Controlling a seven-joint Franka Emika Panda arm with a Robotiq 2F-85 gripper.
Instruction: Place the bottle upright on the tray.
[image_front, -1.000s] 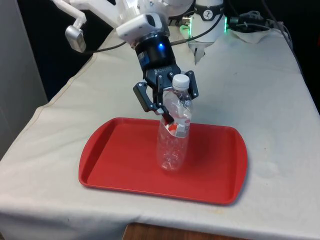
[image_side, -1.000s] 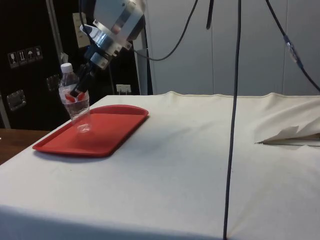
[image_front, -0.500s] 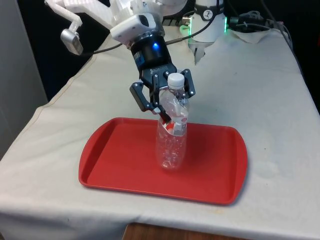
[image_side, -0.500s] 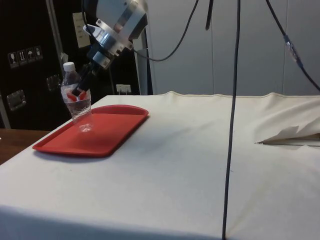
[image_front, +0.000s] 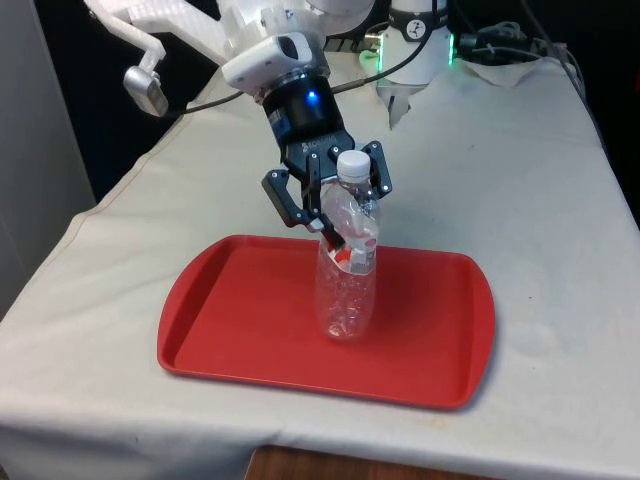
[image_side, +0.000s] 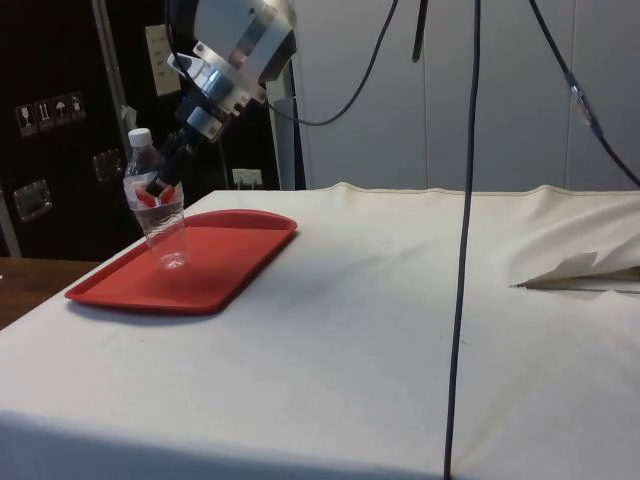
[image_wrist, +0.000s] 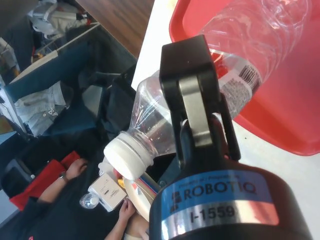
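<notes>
- The hand (image_front: 340, 215) is gripping the clear plastic bottle (image_front: 347, 275) with its fingers closed on the upper body, just below the white cap (image_front: 352, 163).
- The bottle is being held in front of the tilted hand, over the middle of the red tray (image_front: 230, 330), and is standing close to upright (leaning a touch in the side view).
- The bottle's base is sitting at the tray floor or a hair above it; the pictures are not settling which.
- Judging by this, most of the task is looking done: the bottle is over the tray and nearly vertical.
- What is remaining, as a judgement, is squaring the bottle fully, seating its base, opening the fingers and pulling the hand away without tipping it.
- Below the hand, bare tray floor is spreading out on every side of the bottle, so the raised rim is staying well apart from the base.
- Beyond the tray, the cloth-covered tabletop (image_front: 520, 200) is lying open behind and beside the hand, with only cables (image_side: 465, 220) hanging well apart from it (seen in the side view).
- The tabletop's near edge is lying just past the tray's front rim.
- Past the cap, the wrist view is showing a person's hands (image_wrist: 75, 169) well off the tabletop.
</notes>
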